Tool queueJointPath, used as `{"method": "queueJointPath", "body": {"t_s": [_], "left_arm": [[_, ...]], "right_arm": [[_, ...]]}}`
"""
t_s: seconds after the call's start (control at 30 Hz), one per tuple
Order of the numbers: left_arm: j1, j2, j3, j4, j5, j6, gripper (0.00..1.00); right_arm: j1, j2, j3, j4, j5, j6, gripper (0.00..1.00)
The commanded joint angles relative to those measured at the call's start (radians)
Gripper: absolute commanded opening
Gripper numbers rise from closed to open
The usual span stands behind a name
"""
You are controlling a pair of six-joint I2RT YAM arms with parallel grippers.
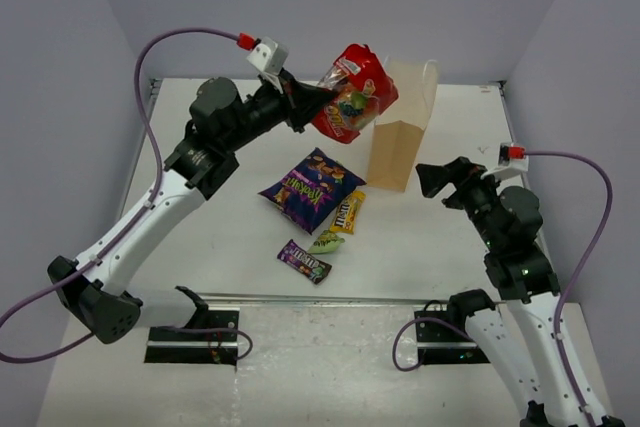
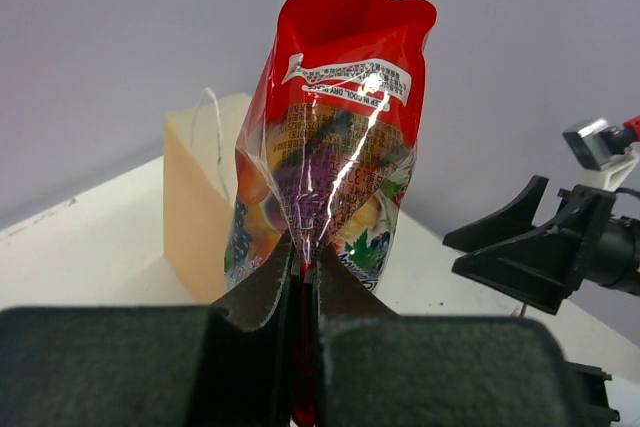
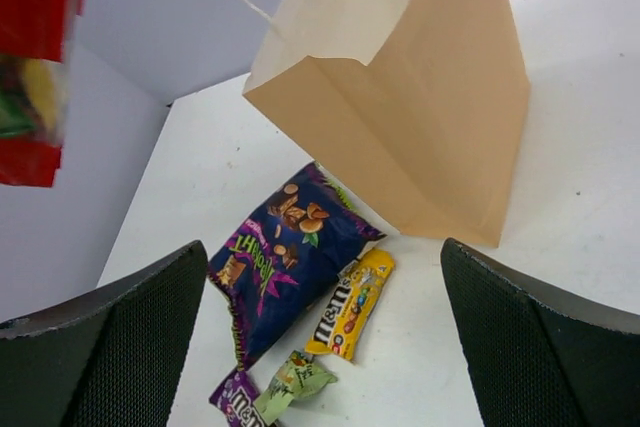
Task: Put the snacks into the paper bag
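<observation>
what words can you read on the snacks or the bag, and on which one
"m&m": yellow pack
"cool, dry place", partly legible: white label on red bag
stylised logo, unreadable: purple chip bag
too small to read: candy bar, green packet
no text: paper bag

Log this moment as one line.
left fingers: shut on red crinkly snack bag, aloft near tan kraft paper bag | right fingers: open, empty | white table: four packets lying

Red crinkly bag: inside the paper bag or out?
Out. The left pincer holds the red crinkly bag aloft beside the paper bag, not inside it.
</observation>
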Motion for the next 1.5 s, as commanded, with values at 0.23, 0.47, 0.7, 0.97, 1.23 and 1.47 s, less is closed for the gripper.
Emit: {"method": "queueJointPath", "body": {"t_s": [0.23, 0.47, 0.7, 0.97, 1.23, 1.47], "left_arm": [[-0.115, 0.204, 0.232, 0.232, -0.169, -0.103, 0.0], [-0.181, 0.353, 0.332, 0.264, -0.448, -0.104, 0.0], [-0.215, 0.339, 0.227, 0.47, -0.567, -0.097, 0.0], [-0.23, 0.336, 0.246, 0.439, -0.637, -0.094, 0.0], [-0.249, 0.37, 0.225, 0.583, -0.723, -0.062, 0.0], [-0.26, 0.448, 0.302, 0.57, -0.719, -0.078, 0.0]], "right_arm": [[0.002, -0.07, 0.021, -0.06, 0.248, 0.101, 0.99], [0.0, -0.111, 0.004, -0.061, 0.3, 0.109, 0.99], [0.002, -0.119, 0.004, -0.061, 0.305, 0.093, 0.99], [0.002, -0.116, -0.002, -0.061, 0.308, 0.093, 0.99], [0.002, -0.111, -0.007, -0.058, 0.297, 0.099, 0.99], [0.002, -0.111, -0.004, -0.057, 0.299, 0.095, 0.99]]}}
